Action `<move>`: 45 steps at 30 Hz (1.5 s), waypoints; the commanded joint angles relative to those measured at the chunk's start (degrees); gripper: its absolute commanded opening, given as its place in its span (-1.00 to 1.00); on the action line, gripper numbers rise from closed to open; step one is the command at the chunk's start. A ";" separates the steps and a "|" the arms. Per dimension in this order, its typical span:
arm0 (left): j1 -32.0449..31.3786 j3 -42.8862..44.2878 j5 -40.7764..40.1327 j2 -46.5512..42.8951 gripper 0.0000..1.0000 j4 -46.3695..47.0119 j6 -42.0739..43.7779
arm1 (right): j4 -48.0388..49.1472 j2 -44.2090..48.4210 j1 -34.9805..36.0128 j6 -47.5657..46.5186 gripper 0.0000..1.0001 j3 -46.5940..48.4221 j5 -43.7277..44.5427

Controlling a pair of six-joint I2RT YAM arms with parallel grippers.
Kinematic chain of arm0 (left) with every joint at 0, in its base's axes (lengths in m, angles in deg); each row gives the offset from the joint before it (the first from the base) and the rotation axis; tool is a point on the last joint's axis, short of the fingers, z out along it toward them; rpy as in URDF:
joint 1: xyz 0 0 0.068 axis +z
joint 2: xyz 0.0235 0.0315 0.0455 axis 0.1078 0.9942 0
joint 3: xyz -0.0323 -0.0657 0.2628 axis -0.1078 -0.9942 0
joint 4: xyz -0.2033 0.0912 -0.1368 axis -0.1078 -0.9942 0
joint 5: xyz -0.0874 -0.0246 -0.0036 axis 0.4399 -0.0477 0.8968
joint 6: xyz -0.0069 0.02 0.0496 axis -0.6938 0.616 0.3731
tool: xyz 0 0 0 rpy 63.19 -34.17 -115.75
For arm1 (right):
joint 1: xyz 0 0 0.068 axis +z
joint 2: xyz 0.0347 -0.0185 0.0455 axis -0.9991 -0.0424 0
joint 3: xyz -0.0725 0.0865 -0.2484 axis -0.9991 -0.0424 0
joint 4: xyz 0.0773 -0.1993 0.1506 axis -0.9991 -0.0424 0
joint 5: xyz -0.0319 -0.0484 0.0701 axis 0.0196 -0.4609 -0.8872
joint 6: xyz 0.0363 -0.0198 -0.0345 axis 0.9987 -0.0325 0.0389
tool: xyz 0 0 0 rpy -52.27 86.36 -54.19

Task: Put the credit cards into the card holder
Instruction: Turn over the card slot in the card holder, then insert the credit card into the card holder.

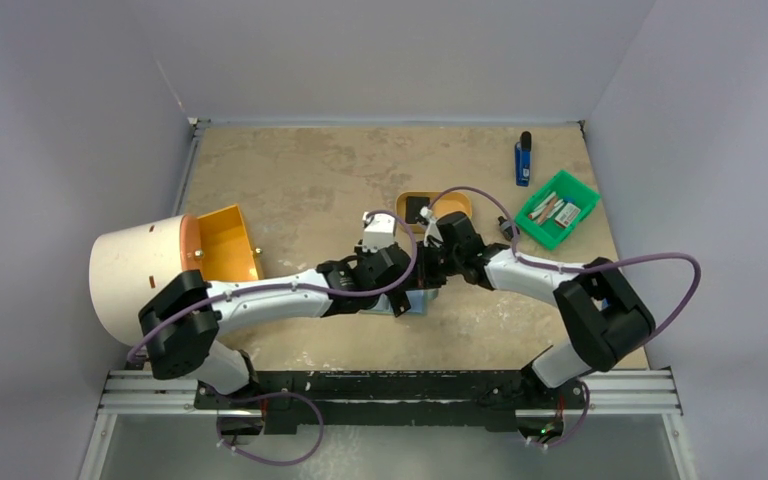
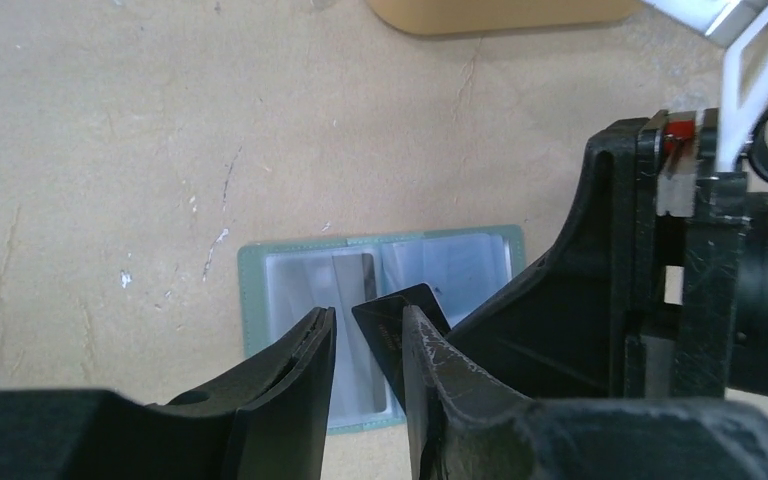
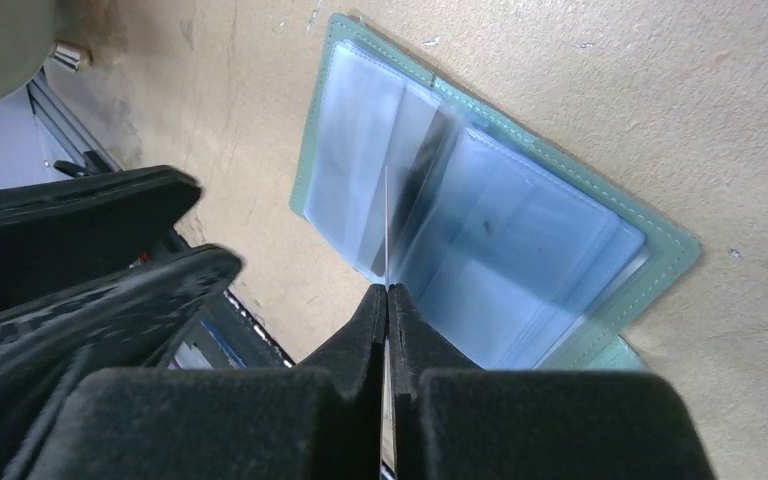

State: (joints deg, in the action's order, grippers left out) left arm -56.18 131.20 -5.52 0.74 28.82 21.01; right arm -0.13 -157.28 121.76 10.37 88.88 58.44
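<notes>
Card holder (image 3: 560,260) lies open, flat on table (image 2: 110,150) between both arms; looks soft, light, likely slides if pushed. Right gripper (image 3: 388,300) pinches credit card (image 3: 387,215) edge-on over clear sleeves: thin, stiff, probably slick, so grip flat faces. Left gripper (image 2: 365,325) jaws apart.

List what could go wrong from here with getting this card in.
1. The right gripper pinches the card edge-on over the open card holder; it may skid across the clear sleeves instead of entering a pocket.
2. Nothing seems to pin the holder to the table, so a push could slide it.
3. The open left gripper sits very close to the right one; they might collide.
</notes>
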 commanded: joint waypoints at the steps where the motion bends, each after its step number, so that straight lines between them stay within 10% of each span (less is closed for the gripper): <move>1: 1.58 0.17 2.75 2.23 -0.42 3.16 0.85 | 1.23 -0.15 0.55 -0.97 -1.00 2.45 -0.94; 21: 7.26 -6.21 4.09 7.99 -0.87 4.77 -1.55 | 0.74 0.70 0.38 6.96 -1.00 4.21 2.35; 45: 7.35 -9.30 1.64 3.01 -0.91 3.00 -3.31 | 5.80 -6.48 -0.39 13.37 -1.00 2.36 3.90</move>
State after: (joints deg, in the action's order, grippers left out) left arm -49.06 122.37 -1.52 6.49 32.19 18.89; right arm 3.08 -163.27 121.63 22.69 91.44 61.68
